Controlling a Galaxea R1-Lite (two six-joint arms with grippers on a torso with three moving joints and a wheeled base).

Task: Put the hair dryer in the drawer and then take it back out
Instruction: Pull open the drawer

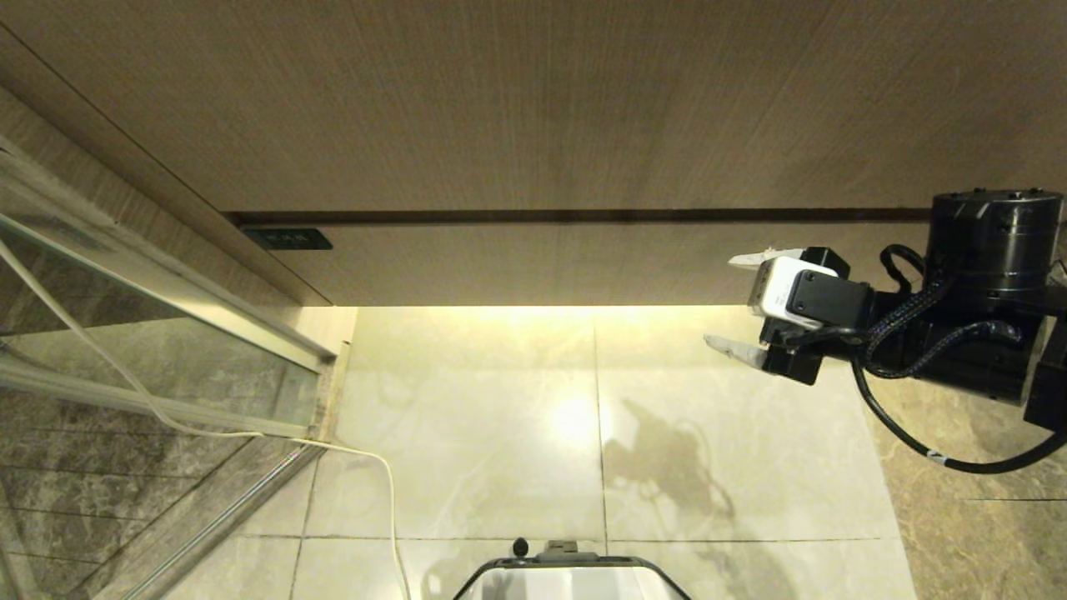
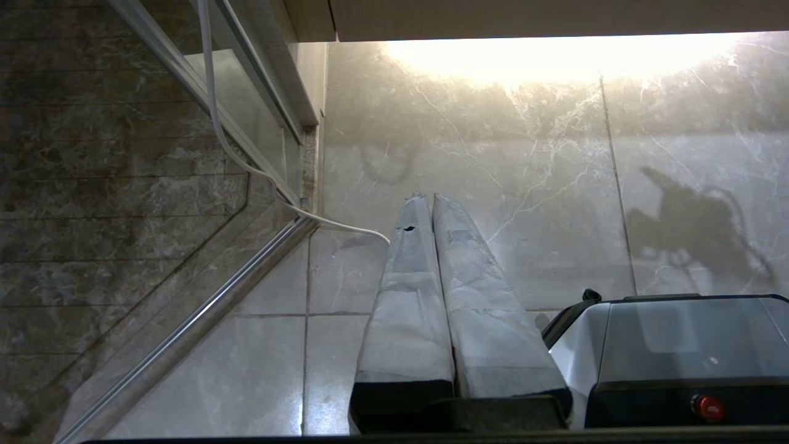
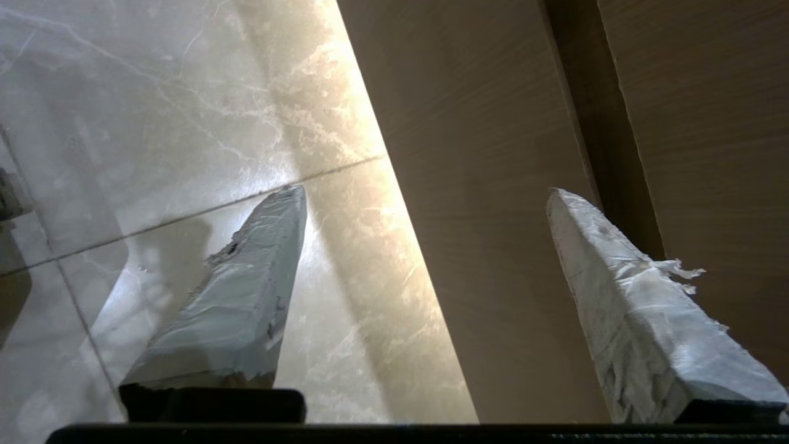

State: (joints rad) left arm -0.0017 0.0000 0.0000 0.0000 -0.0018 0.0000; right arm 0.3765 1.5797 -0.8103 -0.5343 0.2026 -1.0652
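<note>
Hair dryer: not in any view; I cannot tell where it is.
Drawer (image 1: 583, 258): closed, a flat handleless wood-grain front at 12 o'clock, under a dark seam below the taller panel (image 1: 533, 100).
Right pincer (image 1: 742, 304): at 3 o'clock, level with the drawer front, jaws wide, nothing between them.
Left pincer (image 2: 425, 203): fingers pressed together, parked high over the floor (image 2: 493, 185).
Handling: likely rigid and sliding. With no handle, a grip probably means hooking the top seam or lower edge.
</note>
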